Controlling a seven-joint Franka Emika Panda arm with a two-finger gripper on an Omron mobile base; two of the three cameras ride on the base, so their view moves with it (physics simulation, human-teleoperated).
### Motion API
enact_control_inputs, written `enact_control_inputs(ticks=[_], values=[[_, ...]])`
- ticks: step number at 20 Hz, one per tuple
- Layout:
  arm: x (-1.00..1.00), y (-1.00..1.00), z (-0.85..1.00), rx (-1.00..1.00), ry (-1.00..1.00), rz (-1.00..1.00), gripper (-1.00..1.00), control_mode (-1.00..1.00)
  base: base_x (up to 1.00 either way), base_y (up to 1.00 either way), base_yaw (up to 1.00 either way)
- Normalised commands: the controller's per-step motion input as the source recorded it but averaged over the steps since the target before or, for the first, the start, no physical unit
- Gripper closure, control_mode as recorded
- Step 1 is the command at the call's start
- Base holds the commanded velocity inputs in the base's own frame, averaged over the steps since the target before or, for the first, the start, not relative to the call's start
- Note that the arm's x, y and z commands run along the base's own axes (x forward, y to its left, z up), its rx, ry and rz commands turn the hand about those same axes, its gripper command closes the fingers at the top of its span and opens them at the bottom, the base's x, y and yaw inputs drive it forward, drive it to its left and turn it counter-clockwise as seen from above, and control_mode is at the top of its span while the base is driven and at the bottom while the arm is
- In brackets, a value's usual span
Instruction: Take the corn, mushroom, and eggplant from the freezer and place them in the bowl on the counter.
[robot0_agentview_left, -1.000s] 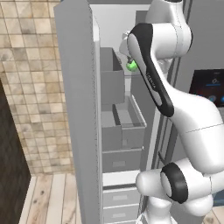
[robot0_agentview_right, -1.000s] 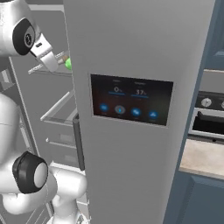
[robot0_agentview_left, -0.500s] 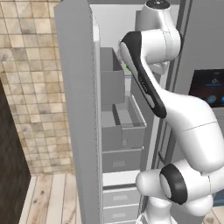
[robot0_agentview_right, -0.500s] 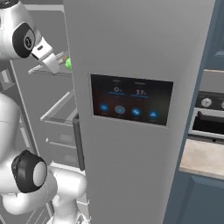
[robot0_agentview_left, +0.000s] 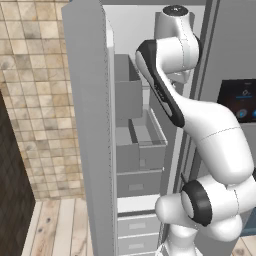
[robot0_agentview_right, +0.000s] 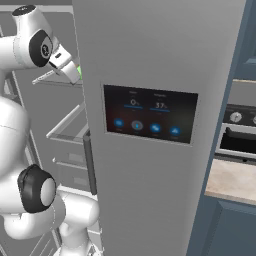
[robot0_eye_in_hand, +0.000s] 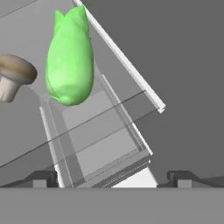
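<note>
Corn (robot0_eye_in_hand: 70, 59), a bright green tapered cob in its husk, lies on a grey shelf (robot0_eye_in_hand: 26, 131) inside the tall grey freezer (robot0_agentview_left: 135, 125), near that shelf's outer edge as the hand view shows it. Just beside the corn, toward the shelf's left edge in that view, sits the small tan-capped mushroom (robot0_eye_in_hand: 14, 76) with its pale stem, apart from the cob by a narrow gap. A thin white rail (robot0_eye_in_hand: 122, 61) runs diagonally past the corn's tip, and below the shelf a grey open-topped bin (robot0_eye_in_hand: 105, 144) shows through the clear shelf front.

From the left base view the white arm reaches up and into the open freezer, past its narrow grey door (robot0_agentview_left: 87, 125), above the grey bins and drawers (robot0_agentview_left: 137, 185). From the right base view the gripper (robot0_agentview_right: 67, 67) points in toward the shelves, and a sliver of green shows right at the edge of the neighbouring grey door, which carries a dark display panel (robot0_agentview_right: 150, 114). A strip of beige stone counter (robot0_agentview_right: 232, 182) lies at the far right.

The two dark fingertips (robot0_eye_in_hand: 41, 178) stand spread wide apart and hold nothing; the corn and mushroom lie ahead of them, untouched.
</note>
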Motion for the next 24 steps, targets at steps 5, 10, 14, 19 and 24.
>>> enact_control_inputs(ticks=[5,10,14,19,24], values=[[0.58,0.00,0.00,-0.03,0.03,0.00,-1.00,-1.00,0.00,0.00,0.00],[0.45,0.00,-0.05,-0.04,0.03,0.00,-1.00,-1.00,0.00,0.00,0.00],[0.29,-0.04,-0.07,-0.04,0.00,0.00,-1.00,-1.00,0.00,0.00,0.00],[0.40,0.01,-0.09,-0.04,0.00,0.00,-1.00,-1.00,0.00,0.00,0.00],[0.42,0.00,-0.12,-0.02,0.00,0.00,-1.00,-1.00,0.00,0.00,0.00]])
